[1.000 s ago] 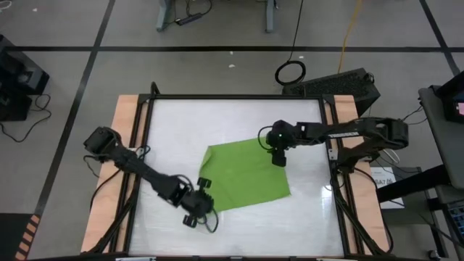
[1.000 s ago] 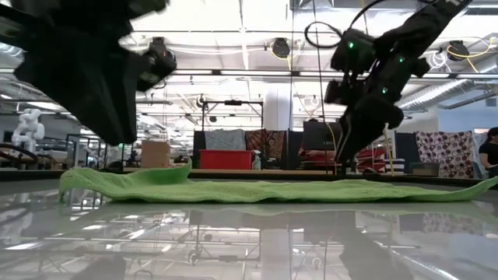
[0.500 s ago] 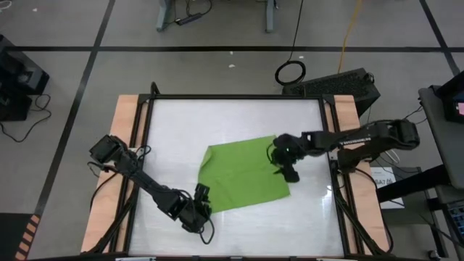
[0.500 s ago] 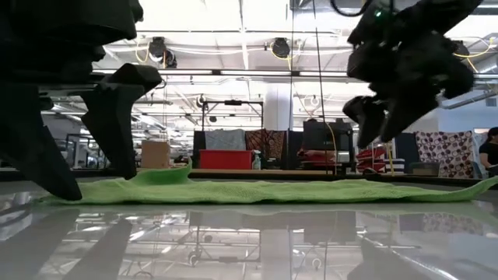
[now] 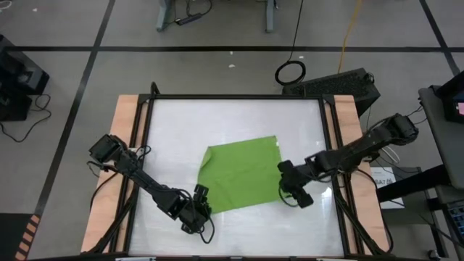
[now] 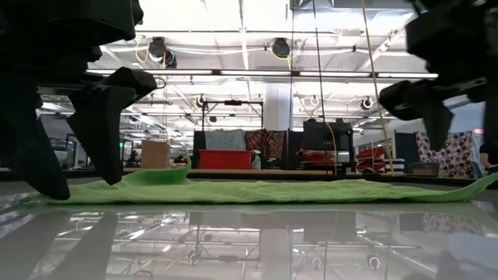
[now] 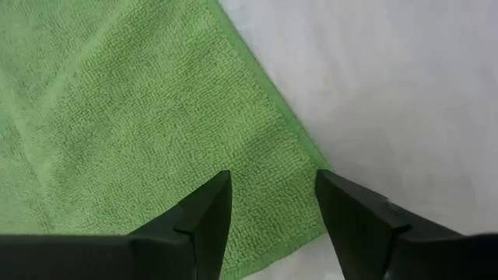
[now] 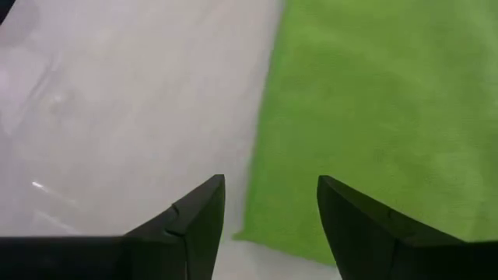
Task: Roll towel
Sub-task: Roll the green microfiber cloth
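**Towel corners framed for the first pinch**

Towel, a plain lime-green cloth, lay flat and unrolled near the middle of the white surface, one far corner slightly lifted in the low view. My left gripper stood at the near-left corner and my right gripper at the near-right corner, both low over the surface. I judged the step in hand to be taking hold of the near edge, with the roll itself not yet begun. To do it well, I judged that both corners should be pinched at matching depth, lifted only enough to turn the hem over, then carried forward together so the roll stayed straight. In the left wrist view my fingers stood apart, with the corner of the cloth between them, gripping nothing. In the right wrist view my fingers were likewise apart, straddling the cloth's edge and bare surface, holding nothing.
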You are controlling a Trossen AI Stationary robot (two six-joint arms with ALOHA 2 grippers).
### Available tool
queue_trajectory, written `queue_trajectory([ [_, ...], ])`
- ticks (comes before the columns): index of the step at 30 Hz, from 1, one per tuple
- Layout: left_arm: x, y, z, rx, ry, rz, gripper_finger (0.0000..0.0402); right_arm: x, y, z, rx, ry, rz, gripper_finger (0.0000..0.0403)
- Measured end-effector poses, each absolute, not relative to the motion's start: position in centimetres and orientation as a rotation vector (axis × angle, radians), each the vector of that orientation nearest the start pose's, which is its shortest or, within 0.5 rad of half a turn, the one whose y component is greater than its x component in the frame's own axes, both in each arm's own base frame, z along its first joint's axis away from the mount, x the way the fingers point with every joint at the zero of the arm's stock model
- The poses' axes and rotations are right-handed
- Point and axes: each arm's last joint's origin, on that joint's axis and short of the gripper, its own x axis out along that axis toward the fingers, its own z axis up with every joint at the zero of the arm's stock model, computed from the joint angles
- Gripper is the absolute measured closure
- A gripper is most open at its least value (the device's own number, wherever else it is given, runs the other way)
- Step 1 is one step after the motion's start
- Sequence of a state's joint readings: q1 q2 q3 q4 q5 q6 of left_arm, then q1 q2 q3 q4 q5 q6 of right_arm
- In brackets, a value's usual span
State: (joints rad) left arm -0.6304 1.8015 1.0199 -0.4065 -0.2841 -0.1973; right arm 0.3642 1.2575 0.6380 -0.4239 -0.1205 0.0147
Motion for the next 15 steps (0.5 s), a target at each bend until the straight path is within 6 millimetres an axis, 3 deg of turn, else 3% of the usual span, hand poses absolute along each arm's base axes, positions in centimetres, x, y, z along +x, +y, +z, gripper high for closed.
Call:
queue_trajectory([
  [5, 27.3, -19.0, 14.2, 0.319, 1.097, -0.202, 0.0208, 19.8, 9.5, 17.3, -0.148, 1.040, 0.412, 0.0206],
  [15, 27.3, -19.0, 14.3, 0.305, 1.091, -0.197, 0.0208, 18.5, 10.0, 14.6, -0.127, 0.978, 0.365, 0.0207],
])
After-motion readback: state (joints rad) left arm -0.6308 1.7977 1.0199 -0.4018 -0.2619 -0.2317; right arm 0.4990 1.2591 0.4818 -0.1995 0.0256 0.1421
